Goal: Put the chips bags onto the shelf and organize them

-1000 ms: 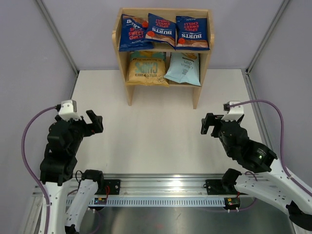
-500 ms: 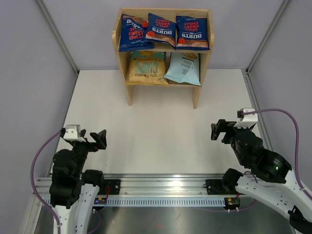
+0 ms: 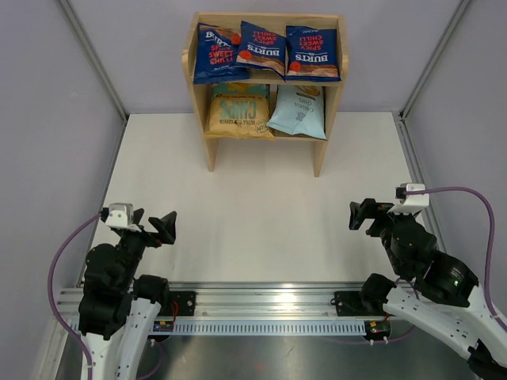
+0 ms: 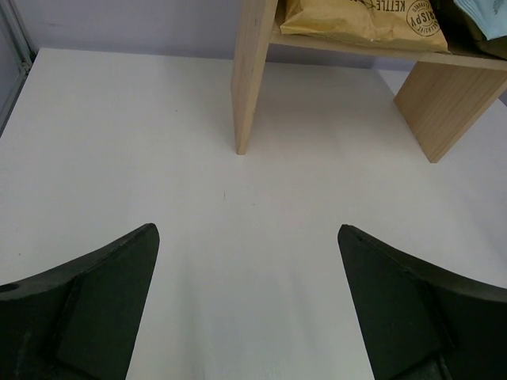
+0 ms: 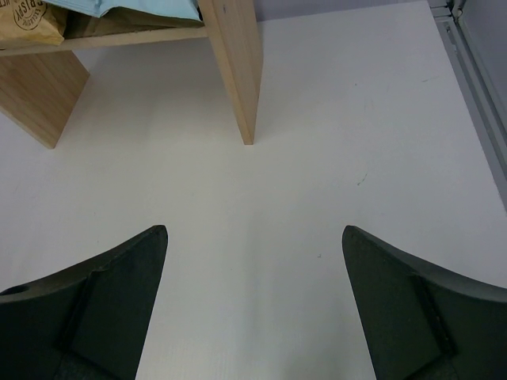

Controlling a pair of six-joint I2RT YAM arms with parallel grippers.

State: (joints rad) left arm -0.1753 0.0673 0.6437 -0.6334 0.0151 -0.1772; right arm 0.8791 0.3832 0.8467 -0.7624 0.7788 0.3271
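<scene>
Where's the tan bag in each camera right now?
Top: tan bag on the shelf's lower tier, left side.
Left wrist: tan bag at the top edge, right of centre.
Right wrist: only its corner, top-left.
Shared landmark: the pale blue bag beside it, seen in all three.

Shelf [image 3: 332, 111] stands on the table [image 3: 261, 206] at 12 o'clock, at the far edge. Upper tier holds three bags in a close row: upper left bag [image 3: 216, 54], upper middle bag [image 3: 261, 49], upper right bag [image 3: 312, 54]. On the lower tier, lower left bag [image 3: 239, 111] and lower right bag [image 3: 299, 111] lie side by side. Left gripper [image 3: 162, 227] is at 8 o'clock and right gripper [image 3: 363, 215] at 4 o'clock, both well apart from the shelf.
</scene>
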